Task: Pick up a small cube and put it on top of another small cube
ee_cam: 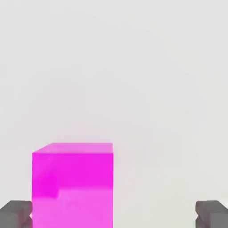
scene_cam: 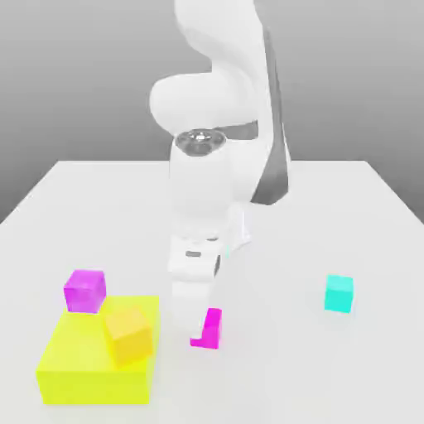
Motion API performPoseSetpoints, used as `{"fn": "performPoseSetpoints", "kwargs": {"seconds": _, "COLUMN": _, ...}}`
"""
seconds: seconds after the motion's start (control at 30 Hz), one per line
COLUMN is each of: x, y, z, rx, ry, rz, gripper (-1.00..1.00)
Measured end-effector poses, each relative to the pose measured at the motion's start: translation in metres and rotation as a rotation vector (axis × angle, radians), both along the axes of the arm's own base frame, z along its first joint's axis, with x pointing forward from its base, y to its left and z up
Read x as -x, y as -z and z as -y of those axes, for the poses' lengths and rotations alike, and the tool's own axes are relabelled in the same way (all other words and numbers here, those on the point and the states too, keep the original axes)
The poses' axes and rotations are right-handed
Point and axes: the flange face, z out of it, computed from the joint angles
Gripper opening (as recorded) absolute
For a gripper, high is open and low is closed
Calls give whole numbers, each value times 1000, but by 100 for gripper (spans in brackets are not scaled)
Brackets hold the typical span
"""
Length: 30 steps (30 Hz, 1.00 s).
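Observation:
The small cube [scene_cam: 212, 326], hot-pink and glossy, rests on the white table near the front middle of the exterior view. My gripper [scene_cam: 197, 323] hangs low right over it and partly covers its side towards the exterior view's left. In the hand view the small cube [ee_cam: 72, 185] lies between my open gripper's [ee_cam: 114, 216] grey fingertips [ee_cam: 16, 213], close against one and well apart from the other. A more purple-violet small cube [scene_cam: 84, 290] stands further to the exterior view's left, on the yellow block.
A large yellow block [scene_cam: 87, 368] sits at the front on the exterior view's left, with an orange cube [scene_cam: 128, 334] on top of it. A cyan cube [scene_cam: 339, 293] stands apart on the exterior view's right. The white table [scene_cam: 348, 215] stretches behind.

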Motion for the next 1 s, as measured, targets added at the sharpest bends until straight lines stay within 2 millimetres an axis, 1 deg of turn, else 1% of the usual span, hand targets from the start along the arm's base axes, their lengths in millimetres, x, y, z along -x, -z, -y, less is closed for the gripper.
{"fn": "performPoseSetpoints", "kwargs": {"seconds": 0.23, "x": 5, "y": 21, "z": -1, "rx": 0, "ry": 1, "rz": -4, "gripper": 0}}
{"fn": "performPoseSetpoints", "kwargs": {"seconds": 0.43, "x": 17, "y": 42, "z": -6, "rx": -3, "ry": 6, "rz": -20, "gripper": 0}}
{"fn": "performPoseSetpoints", "kwargs": {"seconds": 0.47, "x": 19, "y": 45, "z": -6, "rx": -4, "ry": 7, "rz": -24, "gripper": -100}}
{"fn": "performPoseSetpoints", "kwargs": {"seconds": 0.7, "x": 19, "y": 46, "z": -7, "rx": -5, "ry": 7, "rz": -25, "gripper": -100}}
{"fn": "performPoseSetpoints", "kwargs": {"seconds": 1.0, "x": 3, "y": 16, "z": -1, "rx": 0, "ry": 0, "rz": -4, "gripper": -100}}
